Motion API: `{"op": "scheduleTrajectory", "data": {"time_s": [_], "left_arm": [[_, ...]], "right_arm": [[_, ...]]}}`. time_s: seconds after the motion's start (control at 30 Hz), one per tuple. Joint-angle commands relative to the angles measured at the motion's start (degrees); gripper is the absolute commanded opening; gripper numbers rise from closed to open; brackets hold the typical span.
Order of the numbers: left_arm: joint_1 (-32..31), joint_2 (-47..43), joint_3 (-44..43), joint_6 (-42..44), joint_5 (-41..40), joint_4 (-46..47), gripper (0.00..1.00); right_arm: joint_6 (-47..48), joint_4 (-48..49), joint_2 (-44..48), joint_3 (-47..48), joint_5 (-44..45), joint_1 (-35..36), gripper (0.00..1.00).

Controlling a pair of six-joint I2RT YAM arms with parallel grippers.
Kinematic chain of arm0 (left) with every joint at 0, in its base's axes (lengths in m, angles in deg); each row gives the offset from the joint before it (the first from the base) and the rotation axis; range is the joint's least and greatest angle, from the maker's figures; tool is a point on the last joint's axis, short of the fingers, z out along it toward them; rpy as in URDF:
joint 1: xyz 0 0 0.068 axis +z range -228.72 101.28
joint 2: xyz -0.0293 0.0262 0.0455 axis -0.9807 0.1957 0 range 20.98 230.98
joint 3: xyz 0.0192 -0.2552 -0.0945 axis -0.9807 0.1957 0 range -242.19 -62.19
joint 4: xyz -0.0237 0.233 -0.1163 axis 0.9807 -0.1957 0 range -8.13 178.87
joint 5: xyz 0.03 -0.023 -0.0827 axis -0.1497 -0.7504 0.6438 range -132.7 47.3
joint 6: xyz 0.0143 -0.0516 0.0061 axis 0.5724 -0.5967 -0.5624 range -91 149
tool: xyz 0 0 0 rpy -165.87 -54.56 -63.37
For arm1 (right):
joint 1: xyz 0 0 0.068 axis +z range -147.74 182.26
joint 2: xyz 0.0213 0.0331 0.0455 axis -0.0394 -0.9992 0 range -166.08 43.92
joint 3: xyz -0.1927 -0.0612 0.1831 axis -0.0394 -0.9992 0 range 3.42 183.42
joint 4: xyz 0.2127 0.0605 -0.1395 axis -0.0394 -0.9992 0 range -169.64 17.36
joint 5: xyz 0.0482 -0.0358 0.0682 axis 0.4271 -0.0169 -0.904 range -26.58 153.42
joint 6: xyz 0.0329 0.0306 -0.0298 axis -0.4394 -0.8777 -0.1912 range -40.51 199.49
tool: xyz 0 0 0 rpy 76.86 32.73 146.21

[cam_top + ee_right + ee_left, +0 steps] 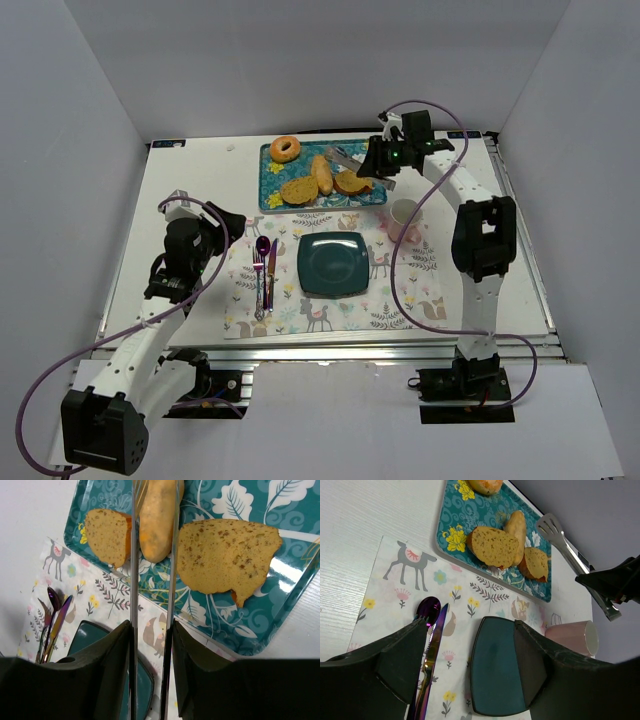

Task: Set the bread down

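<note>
Two slices (225,555) flanking the long roll (157,520) on your far tray (295,510), close together, right tool (151,625) clenched on the tongs (134,555), arms lined either side of the roll, left tool (470,625) released near the cutlery (428,611), well apart from tray's edge

A placemat (400,300) lay on the table (190,190), towards its near edge. A plate (333,264) sat at the placemat's middle. Left of the plate, 3 utensils lay side by side on the placemat: fork (258,285) outermost, spoon (263,246) next, knife (271,275) nearest the plate. A cup (403,213) stood behind and right of the plate. A tray (272,190) lay just behind the placemat. On it, a bagel (285,149) sat far left; in front, close together, lay a slice (299,190), a roll (322,173) and a second slice (352,183), left to right. Tongs (345,157) hung above the tray's right half, between the right gripper's (380,165) fingers.
</note>
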State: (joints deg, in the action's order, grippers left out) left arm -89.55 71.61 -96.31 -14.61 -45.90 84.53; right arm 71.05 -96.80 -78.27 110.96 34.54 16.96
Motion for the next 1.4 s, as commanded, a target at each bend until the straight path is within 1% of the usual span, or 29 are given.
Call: {"op": "scheduleTrajectory", "data": {"time_s": [0.0, 0.47, 0.67, 1.37], "left_arm": [[0.28, -0.27, -0.15, -0.94, -0.93, 0.91, 0.79], [0.2, 2.72, 0.03, -1.12, -0.84, 2.32, 0.79], [0.28, 3.68, -0.41, -0.86, -0.75, 2.67, 0.79], [0.28, 5.09, -0.32, -0.68, -1.1, 3.81, 0.8]], "right_arm": [[-1.92, 2.81, -1.12, 3.02, -1.0, -0.02, 0.43], [-3.51, 2.81, -3.58, 1.7, -3.81, 0.07, 0.43], [-3.77, 2.72, -3.58, 1.61, -3.55, 0.07, 0.46], [-3.86, 1.66, -3.14, -1.73, -3.63, 0.07, 0.45]]}}
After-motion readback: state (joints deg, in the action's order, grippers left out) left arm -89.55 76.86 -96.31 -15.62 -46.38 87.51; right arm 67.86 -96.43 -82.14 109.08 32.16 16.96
